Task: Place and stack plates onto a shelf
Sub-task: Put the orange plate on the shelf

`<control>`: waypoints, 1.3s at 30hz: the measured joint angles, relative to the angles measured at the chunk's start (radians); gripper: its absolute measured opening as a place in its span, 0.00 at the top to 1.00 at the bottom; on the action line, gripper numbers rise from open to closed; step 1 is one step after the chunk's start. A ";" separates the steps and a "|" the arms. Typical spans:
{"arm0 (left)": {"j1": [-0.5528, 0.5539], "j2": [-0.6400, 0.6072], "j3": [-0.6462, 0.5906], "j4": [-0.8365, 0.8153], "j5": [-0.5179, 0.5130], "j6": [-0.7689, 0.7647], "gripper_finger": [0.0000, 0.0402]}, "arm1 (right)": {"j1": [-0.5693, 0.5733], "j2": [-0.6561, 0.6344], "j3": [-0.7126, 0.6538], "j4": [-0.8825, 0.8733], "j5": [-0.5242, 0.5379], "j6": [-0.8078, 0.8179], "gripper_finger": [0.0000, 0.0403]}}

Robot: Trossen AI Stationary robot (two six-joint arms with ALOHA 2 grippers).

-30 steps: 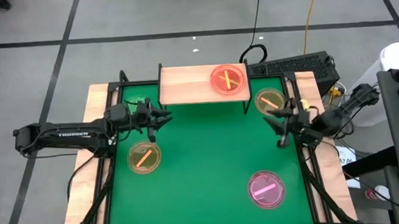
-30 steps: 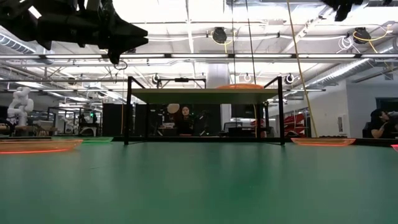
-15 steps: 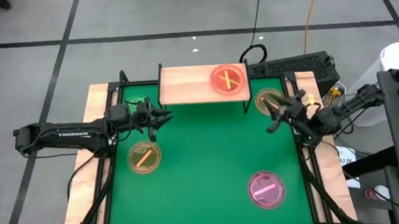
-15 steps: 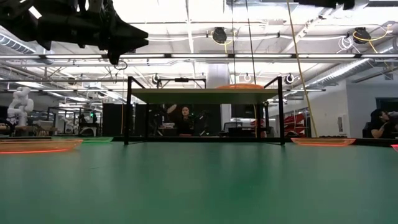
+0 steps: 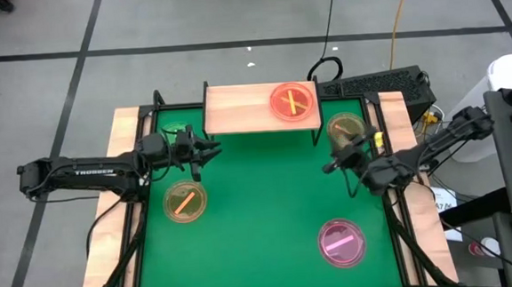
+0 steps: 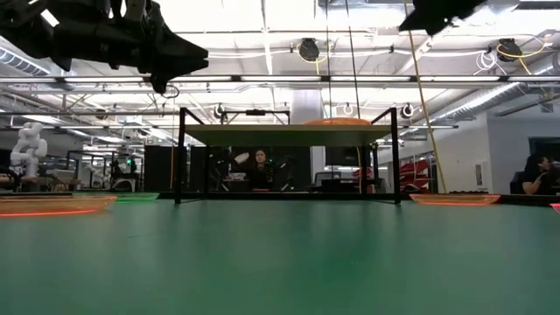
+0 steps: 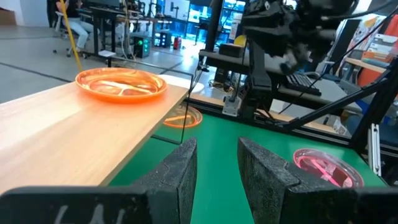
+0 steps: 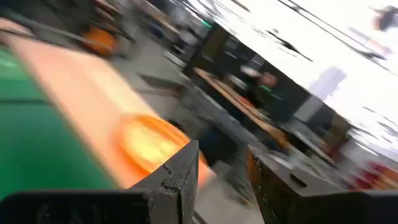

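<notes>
Since a second ago the right gripper (image 5: 337, 167) has swung off the amber plate (image 5: 345, 129) at the table's far right and now hangs above the green table (image 5: 261, 223), its fingers parted with nothing between them. That plate lies just behind the gripper, beside the shelf's right end. On the shelf (image 5: 236, 109), farther ahead and to the gripper's left, sits an orange plate (image 5: 293, 101). A pink plate (image 5: 342, 242) rests nearer the front edge, well apart from the gripper. Across the table the left gripper (image 5: 214, 150) has not shifted; it hovers just before the shelf's left end, fingers apart and empty. An amber plate with an orange stripe (image 5: 185, 201) lies nearer the front edge than its arm.
</notes>
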 joint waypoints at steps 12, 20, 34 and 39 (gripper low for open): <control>0.000 0.000 0.000 -0.002 0.000 -0.003 0.70 | -0.099 0.133 0.094 -0.169 -0.702 0.310 0.71; 0.000 0.000 0.000 -0.008 0.000 -0.002 0.70 | -0.221 0.227 0.225 -0.744 -0.757 0.610 0.71; 0.000 0.000 0.000 -0.028 0.000 0.008 0.70 | -0.404 0.245 0.083 -1.117 -0.855 1.145 0.71; -0.001 0.000 0.000 -0.023 0.000 0.001 0.70 | -0.505 0.249 -0.012 -1.097 -0.848 1.165 0.71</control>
